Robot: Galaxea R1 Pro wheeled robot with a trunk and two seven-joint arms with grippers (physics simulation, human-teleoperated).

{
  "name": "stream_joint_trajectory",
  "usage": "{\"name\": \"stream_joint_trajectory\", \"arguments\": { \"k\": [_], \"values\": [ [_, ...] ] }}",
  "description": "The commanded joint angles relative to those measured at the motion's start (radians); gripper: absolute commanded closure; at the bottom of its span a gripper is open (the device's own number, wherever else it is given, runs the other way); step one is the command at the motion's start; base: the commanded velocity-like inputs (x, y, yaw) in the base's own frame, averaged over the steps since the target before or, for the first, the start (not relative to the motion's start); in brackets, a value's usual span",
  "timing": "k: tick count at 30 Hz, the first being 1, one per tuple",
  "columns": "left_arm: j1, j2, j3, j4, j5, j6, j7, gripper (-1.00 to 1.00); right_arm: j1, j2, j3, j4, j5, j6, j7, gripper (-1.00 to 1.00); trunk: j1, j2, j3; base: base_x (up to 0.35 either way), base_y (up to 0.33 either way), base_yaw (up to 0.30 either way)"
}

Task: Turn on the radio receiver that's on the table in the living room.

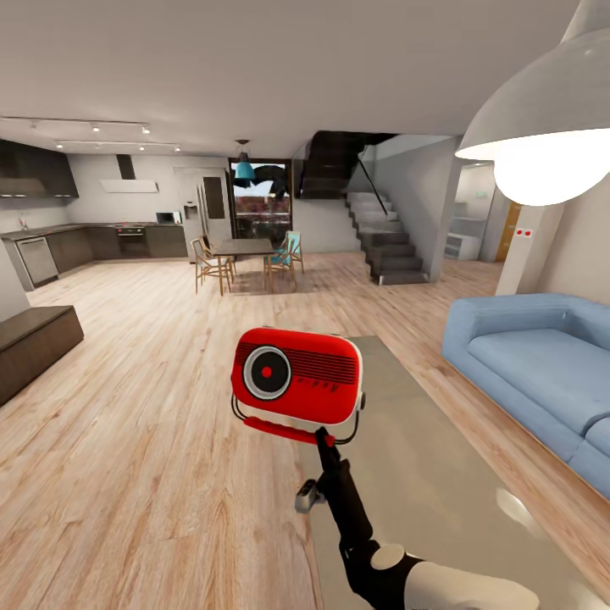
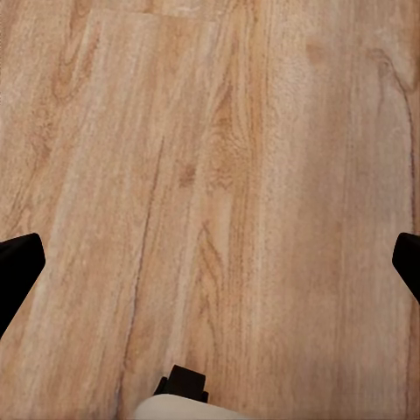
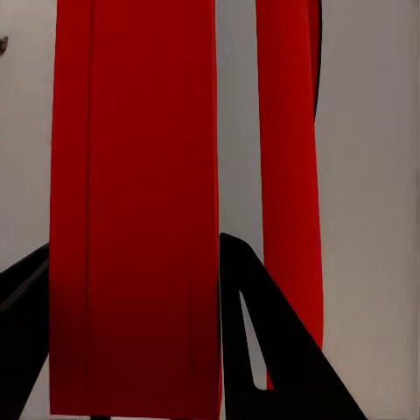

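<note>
Clearly my right jaws (image 1: 324,438) pinch only the thin red handle under the radio receiver (image 1: 296,374), left jaws (image 2: 210,267) spread, so it could swing or drop past the tabletop (image 1: 440,491) left edge.

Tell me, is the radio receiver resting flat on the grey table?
No, the radio receiver is held up above the table by the right gripper.

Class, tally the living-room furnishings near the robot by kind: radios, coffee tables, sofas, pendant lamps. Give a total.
Radio: 1
Coffee table: 1
Sofa: 1
Pendant lamp: 1
Total: 4
</note>
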Motion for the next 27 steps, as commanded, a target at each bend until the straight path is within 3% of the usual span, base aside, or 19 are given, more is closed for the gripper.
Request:
{"name": "stream_joint_trajectory", "arguments": {
  "k": [1,13,14,20,27],
  "values": [
    [0.000,0.000,0.003,-0.001,-0.001,-0.002,0.001,-1.00,0.000,0.000,-0.003,0.001,0.009,0.009,-0.003,1.00,0.000,-0.001,-0.001,0.000,0.000,0.000],
    [0.000,0.009,0.004,-0.012,-0.001,0.001,0.004,-1.00,0.000,0.000,-0.002,0.051,0.022,0.017,-0.003,1.00,0.000,-0.001,-0.001,0.000,0.000,0.000],
    [0.000,0.011,0.004,-0.012,-0.001,0.001,0.004,1.00,0.000,0.000,-0.002,0.055,0.025,0.021,-0.003,1.00,0.000,-0.001,-0.001,0.000,0.000,0.000],
    [0.000,0.022,0.004,-0.020,0.001,0.000,0.005,1.00,0.000,0.000,-0.002,0.071,0.033,0.050,-0.003,1.00,0.000,-0.001,-0.001,0.000,0.000,0.000],
    [0.000,0.042,0.008,-0.145,0.010,0.009,0.006,1.00,0.000,0.000,-0.002,0.073,0.034,0.053,-0.003,1.00,0.000,-0.001,-0.001,0.000,0.000,0.000]
  ]
}}
